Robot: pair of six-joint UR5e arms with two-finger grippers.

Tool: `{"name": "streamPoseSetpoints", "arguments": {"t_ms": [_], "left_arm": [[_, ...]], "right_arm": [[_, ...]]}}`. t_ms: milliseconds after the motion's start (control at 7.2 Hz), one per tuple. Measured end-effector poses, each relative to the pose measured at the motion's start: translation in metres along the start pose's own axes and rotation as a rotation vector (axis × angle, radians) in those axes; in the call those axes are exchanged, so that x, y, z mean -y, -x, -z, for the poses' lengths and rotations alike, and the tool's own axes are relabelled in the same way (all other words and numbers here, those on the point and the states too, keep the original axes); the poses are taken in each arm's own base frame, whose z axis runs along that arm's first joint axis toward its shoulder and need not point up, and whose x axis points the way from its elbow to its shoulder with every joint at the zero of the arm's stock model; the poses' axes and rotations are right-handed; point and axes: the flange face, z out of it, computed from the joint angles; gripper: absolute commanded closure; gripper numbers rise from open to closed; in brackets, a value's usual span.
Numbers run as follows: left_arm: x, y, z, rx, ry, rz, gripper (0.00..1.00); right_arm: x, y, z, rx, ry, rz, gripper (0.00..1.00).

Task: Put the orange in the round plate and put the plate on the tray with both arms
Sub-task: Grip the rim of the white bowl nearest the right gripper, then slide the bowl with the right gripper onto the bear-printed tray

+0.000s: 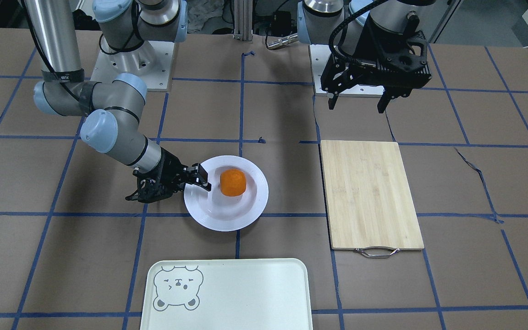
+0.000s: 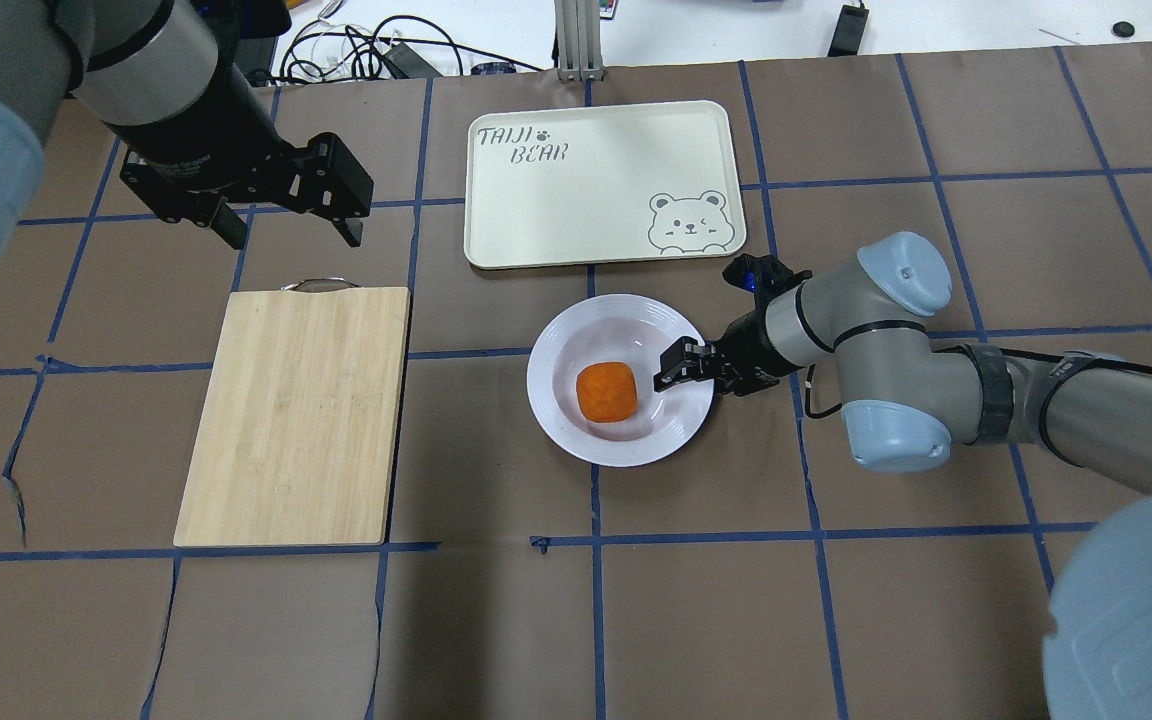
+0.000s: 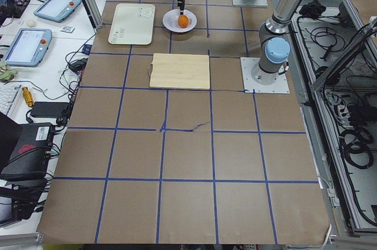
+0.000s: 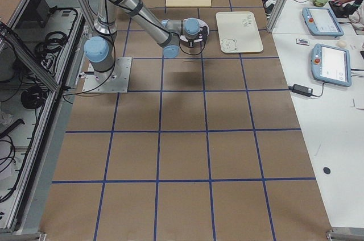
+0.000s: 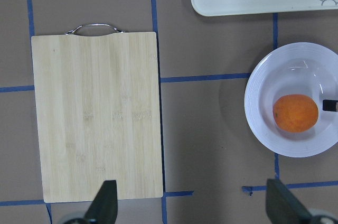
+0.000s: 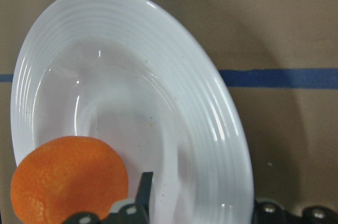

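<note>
The orange lies in the well of the white round plate, which rests on the table just short of the tray. My right gripper comes in low at the plate's edge on the robot's right. It is open, one finger over the inside of the rim beside the orange and the other outside the rim. My left gripper hangs open and empty above the table, near the cutting board's handle end.
A bamboo cutting board with a metal handle lies on the robot's left side, apart from the plate. The brown table is crossed by blue tape lines. Tablets and cables sit on a side bench beyond the tray.
</note>
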Motion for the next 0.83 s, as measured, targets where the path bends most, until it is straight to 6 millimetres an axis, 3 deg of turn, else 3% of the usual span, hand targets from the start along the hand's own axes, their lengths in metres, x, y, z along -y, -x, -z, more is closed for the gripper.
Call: {"name": "streamPoseSetpoints", "arguments": {"t_ms": [278, 556, 833], "left_arm": [[0.0, 0.0, -0.001, 0.0, 0.002, 0.001, 0.0], [0.0, 0.001, -0.001, 0.0, 0.003, 0.001, 0.0], [-0.001, 0.001, -0.001, 0.0, 0.002, 0.001, 0.0]], "right_arm": [[0.001, -0.002, 0.001, -0.028, -0.005, 0.005, 1.0], [0.003, -0.001, 0.005, -0.046, -0.016, 0.01, 1.0], [0.021, 0.008, 0.019, -0.046, -0.057, -0.025, 1.0]]}}
